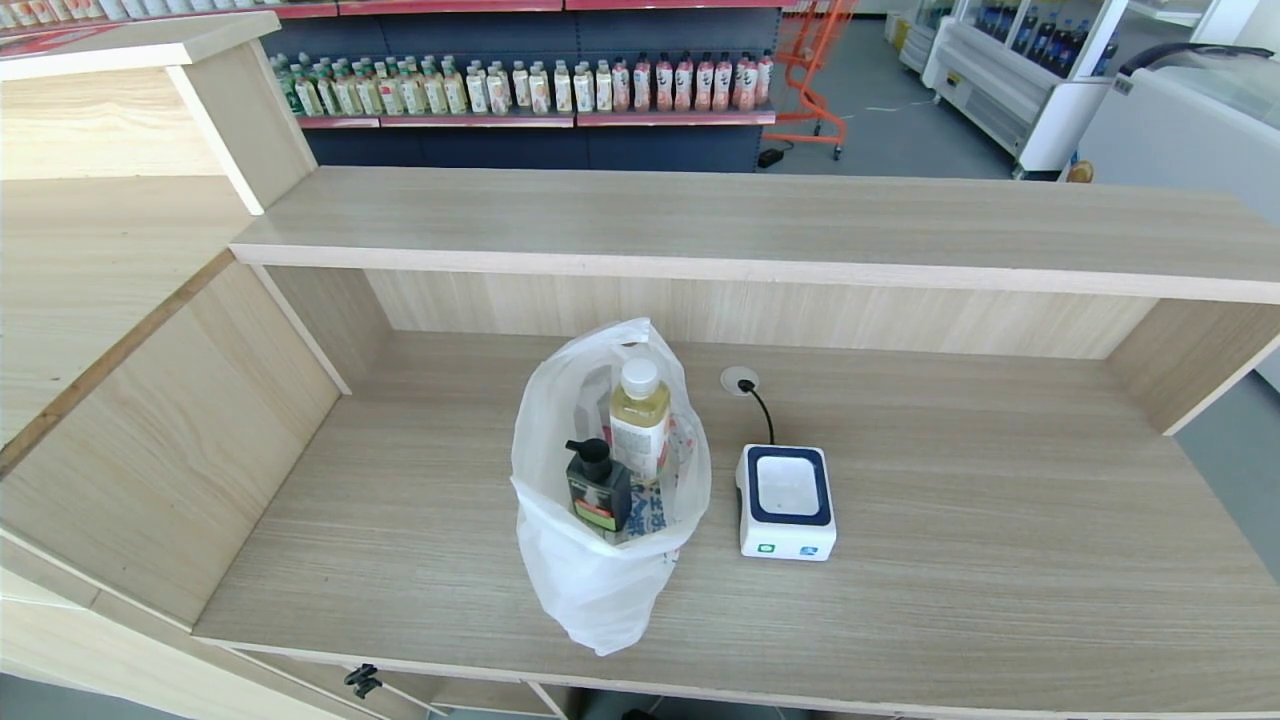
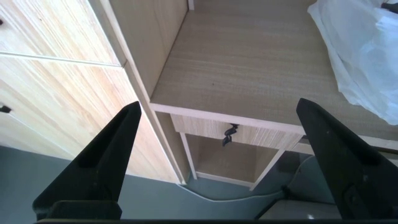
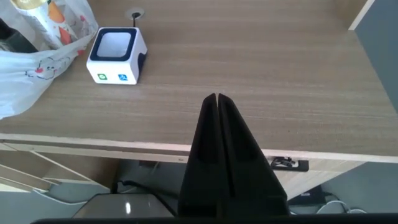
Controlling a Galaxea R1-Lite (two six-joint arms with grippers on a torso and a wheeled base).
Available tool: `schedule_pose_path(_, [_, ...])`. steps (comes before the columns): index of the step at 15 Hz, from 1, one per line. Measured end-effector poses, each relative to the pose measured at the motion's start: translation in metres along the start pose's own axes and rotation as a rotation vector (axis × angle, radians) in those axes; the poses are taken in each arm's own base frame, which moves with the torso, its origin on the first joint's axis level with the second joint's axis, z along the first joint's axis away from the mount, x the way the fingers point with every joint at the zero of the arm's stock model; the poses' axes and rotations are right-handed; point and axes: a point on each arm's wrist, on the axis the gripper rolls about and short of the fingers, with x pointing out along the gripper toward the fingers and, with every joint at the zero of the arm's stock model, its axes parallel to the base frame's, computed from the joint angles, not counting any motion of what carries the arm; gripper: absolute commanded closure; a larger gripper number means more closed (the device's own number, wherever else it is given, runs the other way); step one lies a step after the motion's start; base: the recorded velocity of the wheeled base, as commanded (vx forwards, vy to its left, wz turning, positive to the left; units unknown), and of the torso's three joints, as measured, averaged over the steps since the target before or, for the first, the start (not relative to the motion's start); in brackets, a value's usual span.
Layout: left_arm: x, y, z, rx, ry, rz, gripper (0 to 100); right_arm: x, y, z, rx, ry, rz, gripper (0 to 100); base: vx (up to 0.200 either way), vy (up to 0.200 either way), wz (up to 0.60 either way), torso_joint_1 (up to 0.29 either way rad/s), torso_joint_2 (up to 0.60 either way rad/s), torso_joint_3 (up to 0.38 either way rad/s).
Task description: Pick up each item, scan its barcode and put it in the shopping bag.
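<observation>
Shopping bag: upright on the counter, holding a juice bottle and a dark pump bottle. Scanner: just beside it. Left gripper: spread wide, empty. Right gripper: pressed together, empty. We judge bagging done and advise parking both arms away from the bag so that it does not tip.

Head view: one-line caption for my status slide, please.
White shopping bag on the wooden counter holds a drink bottle and a dark pump bottle, beside the barcode scanner.
</observation>
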Motion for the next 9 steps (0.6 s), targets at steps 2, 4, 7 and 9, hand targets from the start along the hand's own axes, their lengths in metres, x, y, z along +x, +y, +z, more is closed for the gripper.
schedule_pose_path(2, [0.0,0.0,0.0,0.0,0.0,-0.001,0,0.0,0.0,0.0002,0.0,-0.001,0.0,100,0.0,-0.2,0.0,0.005,0.0,0.002])
schedule_pose_path(4, [0.0,0.0,0.0,0.0,0.0,0.0,0,0.0,0.0,0.0001,0.0,0.0,0.001,100,0.0,-0.2,0.0,0.01,0.0,0.002])
schedule_pose_path(7, [0.0,0.0,0.0,-0.003,0.0,0.0,0,0.0001,-0.0001,0.0001,0.0,0.0,0.001,100,0.0,0.0,0.0,0.0,0.0,0.0])
schedule_pose_path(9, [0.0,0.0,0.0,0.0,0.0,-0.002,0,0.0001,0.0,0.0001,0.0,0.0,-0.001,100,0.2,0.0,0.0,-0.005,0.0,0.007])
